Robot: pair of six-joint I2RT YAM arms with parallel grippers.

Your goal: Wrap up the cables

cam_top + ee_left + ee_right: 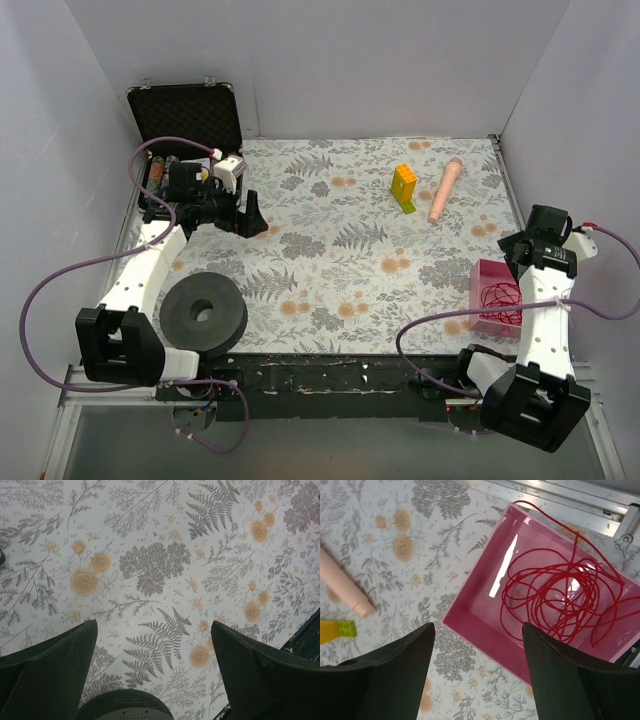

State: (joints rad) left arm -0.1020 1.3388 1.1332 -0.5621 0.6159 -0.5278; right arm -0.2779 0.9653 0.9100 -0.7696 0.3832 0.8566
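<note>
The red cables [560,597] lie tangled inside the pink tray [487,640] on the right side. The right gripper [477,627] hangs above the tray, spread wide and empty. The left gripper [154,625] is also spread, over the flowered tablecloth [150,565].

Soft, even light falls from above in all three views, bright on the white walls [350,60] and the flowered tablecloth [330,250], with only faint, short shadows. On the right, a white streak of glare lies across the floor of the pink tray [470,612]. In the wrist views the cloth is sharp, while the left gripper [154,625] and right gripper [477,625] are dark foreground masses with little detail.
</note>
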